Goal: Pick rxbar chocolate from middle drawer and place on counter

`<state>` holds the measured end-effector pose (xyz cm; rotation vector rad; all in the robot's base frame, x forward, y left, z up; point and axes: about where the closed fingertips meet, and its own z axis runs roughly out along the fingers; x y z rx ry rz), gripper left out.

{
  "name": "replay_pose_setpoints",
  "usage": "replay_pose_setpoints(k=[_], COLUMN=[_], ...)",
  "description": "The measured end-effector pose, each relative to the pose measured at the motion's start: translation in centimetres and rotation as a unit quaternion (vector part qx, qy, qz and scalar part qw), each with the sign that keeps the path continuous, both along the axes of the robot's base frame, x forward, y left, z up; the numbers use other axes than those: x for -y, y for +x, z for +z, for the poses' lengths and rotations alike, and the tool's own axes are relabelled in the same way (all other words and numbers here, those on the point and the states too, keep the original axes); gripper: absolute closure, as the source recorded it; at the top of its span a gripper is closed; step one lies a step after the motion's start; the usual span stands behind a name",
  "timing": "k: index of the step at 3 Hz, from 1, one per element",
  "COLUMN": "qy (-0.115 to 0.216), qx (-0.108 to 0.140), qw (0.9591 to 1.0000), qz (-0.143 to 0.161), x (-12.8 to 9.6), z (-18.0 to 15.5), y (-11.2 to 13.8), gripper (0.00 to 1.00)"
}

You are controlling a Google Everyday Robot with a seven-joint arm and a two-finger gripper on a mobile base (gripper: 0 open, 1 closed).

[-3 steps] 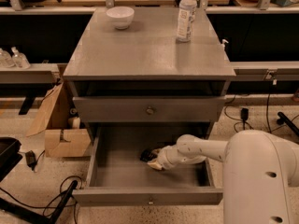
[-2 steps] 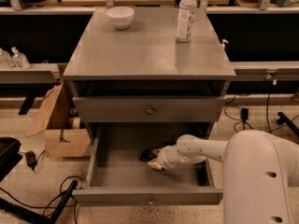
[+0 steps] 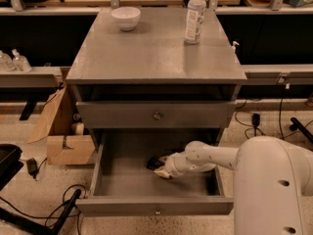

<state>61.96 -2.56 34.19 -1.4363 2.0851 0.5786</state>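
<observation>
The middle drawer stands pulled open at the bottom of the grey cabinet. The rxbar chocolate lies as a small black wrapper on the drawer floor, near the centre, partly hidden by my gripper. My gripper reaches down into the drawer from the right on the white arm and sits right at the bar. The counter is the flat grey cabinet top above.
A white bowl and a clear water bottle stand at the back of the counter. A closed drawer front is above the open one. A cardboard box and cables lie on the floor at left.
</observation>
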Motion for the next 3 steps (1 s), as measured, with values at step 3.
replay_pose_setpoints(k=[3], qy=[0.000], qx=[0.000], qw=[1.0000], qz=[0.000], x=[-0.02], z=[-0.01], y=[-0.01], gripper=[0.00])
